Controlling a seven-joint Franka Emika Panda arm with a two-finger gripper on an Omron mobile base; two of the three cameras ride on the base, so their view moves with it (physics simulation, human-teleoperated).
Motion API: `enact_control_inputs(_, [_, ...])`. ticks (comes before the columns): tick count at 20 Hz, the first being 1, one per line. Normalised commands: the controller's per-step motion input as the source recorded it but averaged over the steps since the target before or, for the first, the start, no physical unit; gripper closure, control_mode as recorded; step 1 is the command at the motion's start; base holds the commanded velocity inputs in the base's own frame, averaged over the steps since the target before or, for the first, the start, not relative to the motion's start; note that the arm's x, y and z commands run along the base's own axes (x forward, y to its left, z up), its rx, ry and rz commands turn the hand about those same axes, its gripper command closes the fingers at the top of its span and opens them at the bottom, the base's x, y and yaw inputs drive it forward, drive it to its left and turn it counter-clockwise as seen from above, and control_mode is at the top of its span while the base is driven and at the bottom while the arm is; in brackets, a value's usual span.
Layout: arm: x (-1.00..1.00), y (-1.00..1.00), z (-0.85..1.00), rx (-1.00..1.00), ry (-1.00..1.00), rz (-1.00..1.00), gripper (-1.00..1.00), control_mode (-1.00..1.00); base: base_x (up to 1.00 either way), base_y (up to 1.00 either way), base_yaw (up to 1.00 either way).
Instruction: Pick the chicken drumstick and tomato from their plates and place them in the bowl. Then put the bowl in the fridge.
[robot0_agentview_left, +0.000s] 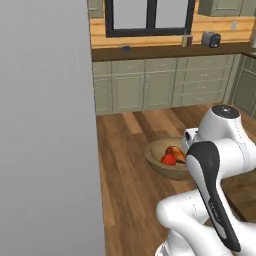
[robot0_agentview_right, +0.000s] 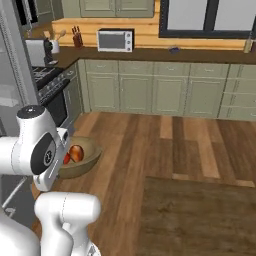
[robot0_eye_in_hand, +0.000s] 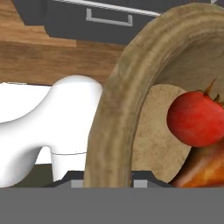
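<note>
The tool (robot0_eye_in_hand: 107, 181) is gripping the rim of the wooden bowl (robot0_agentview_left: 156, 161), which is hanging above the floor with the tomato (robot0_eye_in_hand: 195, 118) and chicken drumstick (robot0_eye_in_hand: 202, 169) inside. The carry is underway; next comes reaching the grey fridge (robot0_agentview_left: 47, 125).

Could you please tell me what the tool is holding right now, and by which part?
The tool is shut on the thick rim of the bowl, which carries the tomato and the chicken drumstick.

The robot arm (robot0_agentview_left: 210, 165) hides the bowl's (robot0_agentview_left: 160, 167) near rim, perhaps gripped.
</note>
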Motion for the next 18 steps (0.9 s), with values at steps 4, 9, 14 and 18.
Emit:
enact_control_inputs(4, [0.0,0.0,0.0,0.0,0.0,0.0,1.0,1.0,0.77,-0.12,0.0])
enact_control_inputs(9, [0.0,0.0,0.0,0.0,0.0,0.0,1.0,1.0,0.51,-0.05,0.0])
enact_control_inputs(14, [0.0,0.0,0.0,0.0,0.0,0.0,1.0,1.0,0.08,0.0,0.16])
enact_control_inputs(18, [0.0,0.0,0.0,0.0,0.0,0.0,1.0,1.0,0.06,0.0,0.38])
